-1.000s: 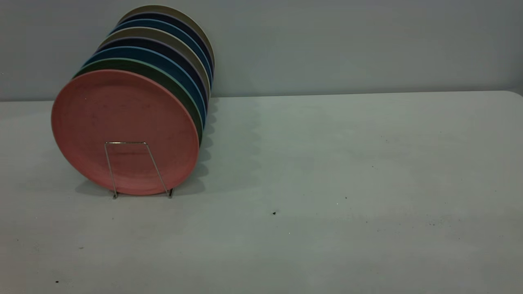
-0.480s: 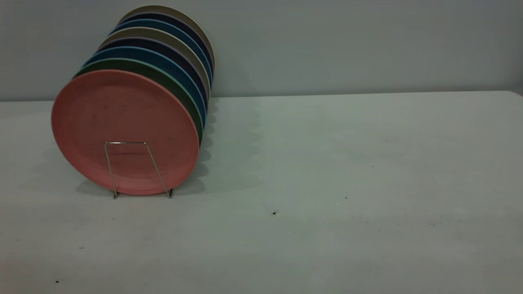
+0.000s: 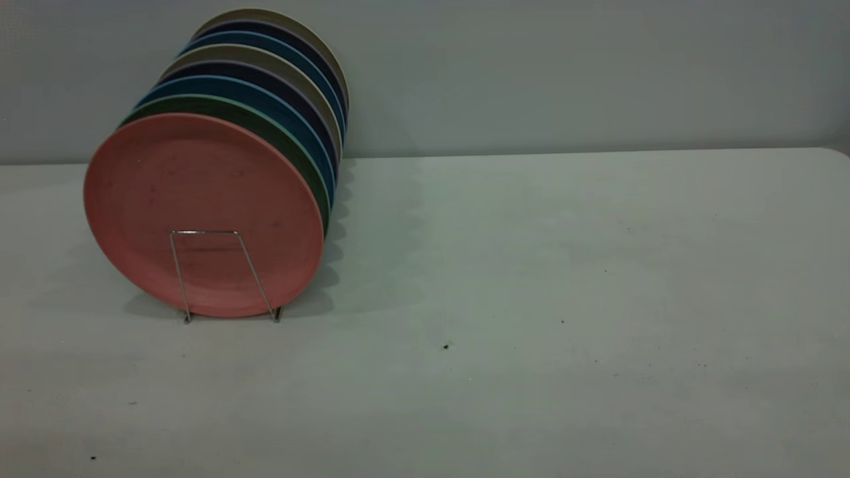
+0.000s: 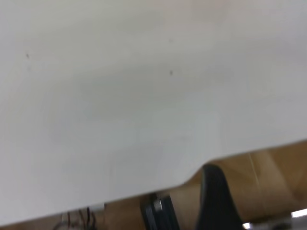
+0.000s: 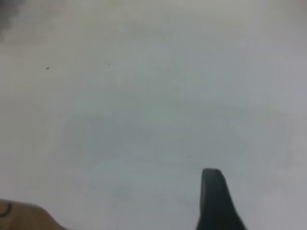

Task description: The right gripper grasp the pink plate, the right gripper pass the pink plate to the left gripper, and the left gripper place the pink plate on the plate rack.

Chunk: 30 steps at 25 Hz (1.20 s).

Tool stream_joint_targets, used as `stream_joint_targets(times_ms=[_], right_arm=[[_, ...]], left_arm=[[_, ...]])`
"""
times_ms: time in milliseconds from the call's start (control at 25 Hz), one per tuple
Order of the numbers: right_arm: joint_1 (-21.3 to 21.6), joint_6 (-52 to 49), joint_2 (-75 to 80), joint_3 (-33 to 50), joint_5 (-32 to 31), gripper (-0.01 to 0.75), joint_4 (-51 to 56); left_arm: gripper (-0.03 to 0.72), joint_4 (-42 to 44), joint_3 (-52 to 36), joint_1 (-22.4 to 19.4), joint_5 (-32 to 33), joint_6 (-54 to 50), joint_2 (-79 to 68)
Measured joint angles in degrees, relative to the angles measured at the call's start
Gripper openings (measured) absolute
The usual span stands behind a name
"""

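A: Item 1, pink plate (image 3: 199,212). Loc?
B: Front slot of plate rack (image 3: 222,275), stood on edge, leaning back on the green plate (image 3: 285,143) behind it. Front wire loop of the rack crosses its lower face. Left part of tabletop (image 3: 531,265), ext. view.

A: Rest of the row?
B: Behind the green one: blue, dark navy, tan plates, repeating, all on edge, each overlapping the next toward the wall.

A: Item 2, left claw?
B: Not in ext. view. Left wrist view shows one dark finger (image 4: 218,201) only, over the tabletop's edge, wood floor beyond. Wide or narrow: can't tell. Holding nothing visible.

A: Item 3, right claw?
B: Same story. Right wrist view gives one dark tapered finger (image 5: 216,199) above bare tabletop. Spread: can't tell.

A: Diff vs. prev. frames?
B: Plates and rack unmoved, same pos. and lean as 1 s and 0.5 s ago. Faint pinkish tint at the near left corner of the tabletop half a sec ago, gone now. Specks on tabletop same places. No arm in ext. view, then or now.
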State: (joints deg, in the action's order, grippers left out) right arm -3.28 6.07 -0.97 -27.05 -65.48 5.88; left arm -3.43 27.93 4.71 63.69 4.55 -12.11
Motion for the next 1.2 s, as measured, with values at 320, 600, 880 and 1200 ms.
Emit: stream_joint_targets(times_ms=[320, 600, 880, 1200], right_arm=[[0.0, 0.0, -0.1, 0.0, 0.0, 0.471, 0.0], [0.0, 0.0, -0.1, 0.0, 0.0, 0.471, 0.0], [0.0, 0.0, -0.1, 0.0, 0.0, 0.471, 0.0], [0.0, 0.0, -0.1, 0.0, 0.0, 0.471, 0.0]], left_arm=[[0.499, -0.2, 0.0, -6.1, 0.9, 0.0, 13.0], [0.499, -0.2, 0.0, -6.0, 1.3, 0.0, 13.4], [0.499, -0.2, 0.0, -6.0, 1.3, 0.0, 13.4], [0.499, -0.2, 0.0, -6.0, 1.3, 0.0, 13.4]])
